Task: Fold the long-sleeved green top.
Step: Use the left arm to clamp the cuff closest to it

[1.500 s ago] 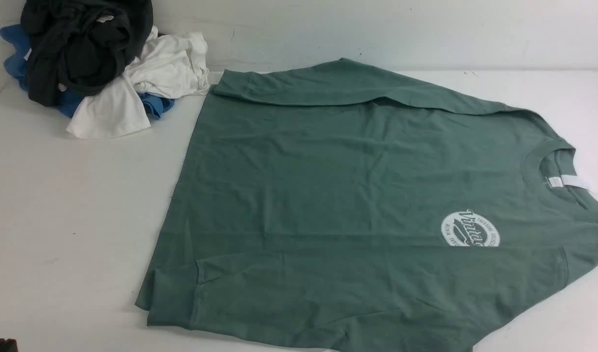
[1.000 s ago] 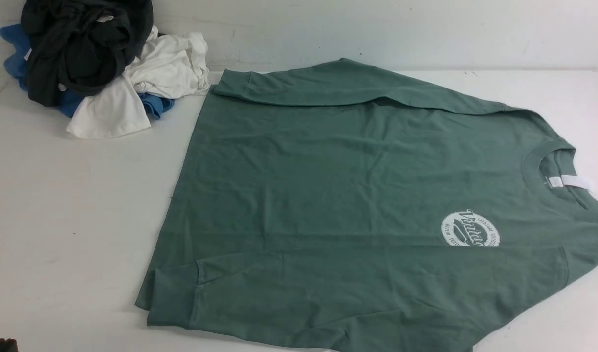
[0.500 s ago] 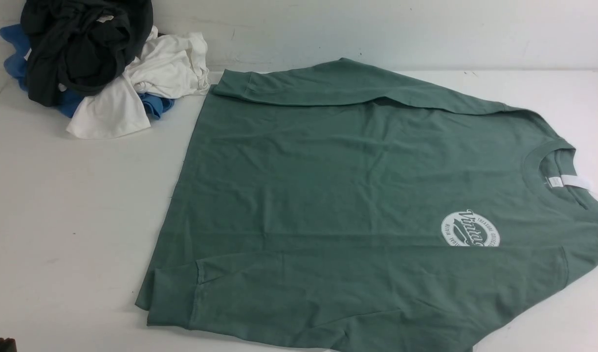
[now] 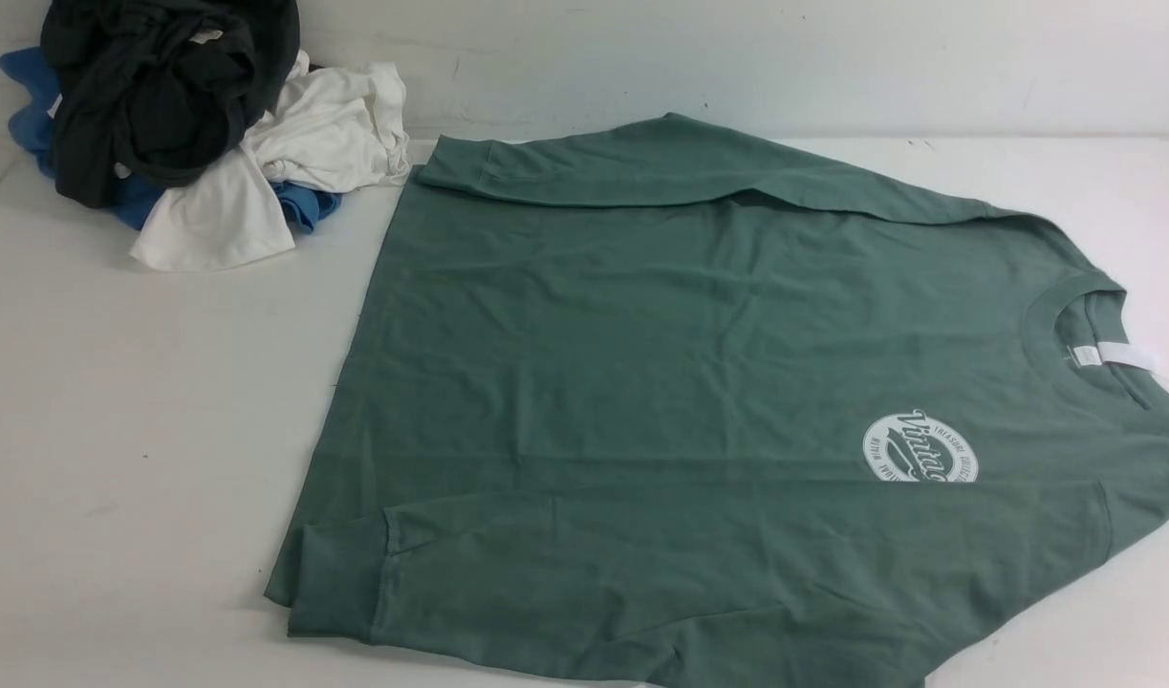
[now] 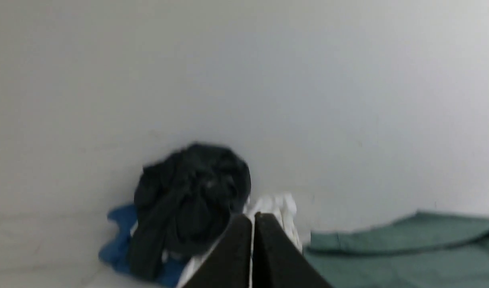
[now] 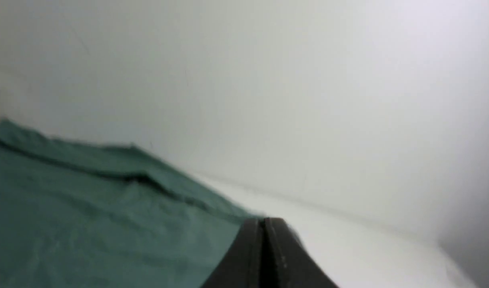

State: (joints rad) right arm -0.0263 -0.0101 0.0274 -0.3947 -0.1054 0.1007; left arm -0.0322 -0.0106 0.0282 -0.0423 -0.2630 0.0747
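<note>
Nearest, and not in the front view, the left end effector (image 5: 252, 218) and the right end effector (image 6: 263, 222) each show fingers pressed together on nothing; they would need to open before reaching in. The top (image 4: 641, 382) lies flat, chest up, over the middle and right of the worktop (image 4: 116, 430), with the hem to the left and the collar (image 4: 1048, 315) to the right. The near sleeve (image 4: 641, 564) is folded along the near edge, its cuff (image 4: 340, 583) by the hem. Likely next step: pinch both layers at two corners, lift low, and carry one end evenly over the other. The cloth is soft, matte and faintly creased, with a round logo (image 4: 919, 449), a white label (image 4: 1110, 355) and a ribbed collar. The far sleeve (image 4: 689, 167) is folded in likewise. At far left sits a crumpled pile (image 4: 163, 96).
</note>
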